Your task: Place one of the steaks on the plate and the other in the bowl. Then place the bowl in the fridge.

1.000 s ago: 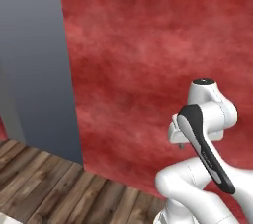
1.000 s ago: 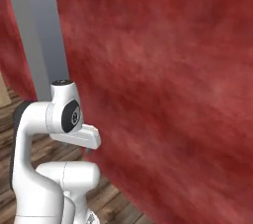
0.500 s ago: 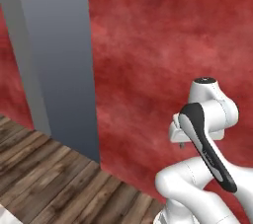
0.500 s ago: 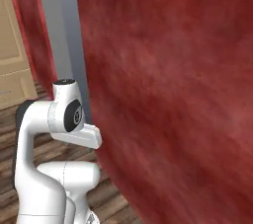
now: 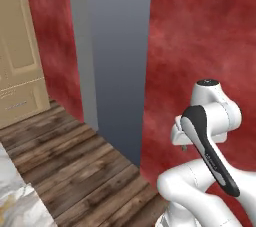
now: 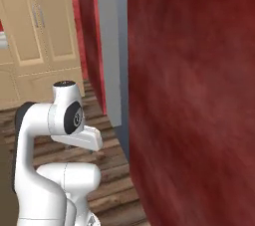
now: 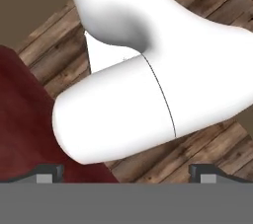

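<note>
The steaks, the plate and the bowl are out of view. My arm is folded close above its base, and it also stands at the lower left of the right base view. In the hand view my gripper points down at my own white arm and the wooden floor. Its two dark fingertips stand far apart, open, with nothing between them. A tall grey slab rises ahead; no handles or display show on it, so I cannot tell whether it is the fridge.
A mottled red wall stands close on the right and fills much of the right base view. Tan panelled cabinet doors stand to the left. Dark wooden floor lies ahead. A white marbled corner shows at the lower left.
Both base views have swung: the grey slab slid rightward in the picture and the tan cabinet doors came into view. The camera moved, and the arm kept its folded pose.
</note>
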